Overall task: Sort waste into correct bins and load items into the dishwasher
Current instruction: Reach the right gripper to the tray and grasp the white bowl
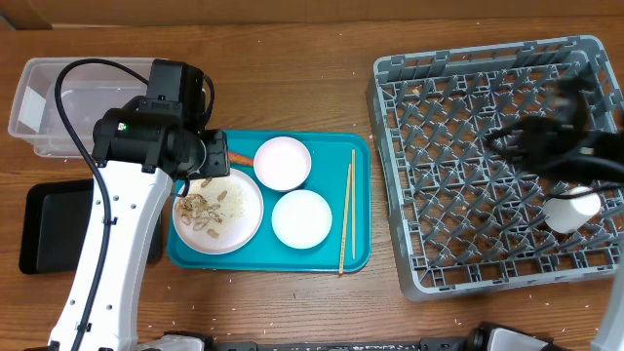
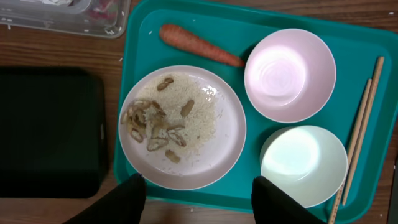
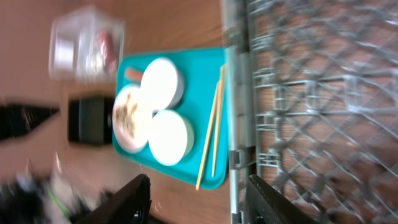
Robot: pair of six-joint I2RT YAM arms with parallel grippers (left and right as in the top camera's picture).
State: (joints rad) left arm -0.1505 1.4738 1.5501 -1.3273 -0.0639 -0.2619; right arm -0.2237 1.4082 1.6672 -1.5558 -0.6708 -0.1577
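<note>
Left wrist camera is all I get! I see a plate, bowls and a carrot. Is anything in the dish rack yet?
Observer: Yes, a small white cup sits in the grey dish rack, near its right edge.
Operator: Where's the other arm?
Observer: The right gripper is over the rack, blurred in the overhead view.
Operator: Is it holding something?
Observer: No, its fingers are spread with nothing between them.
</note>
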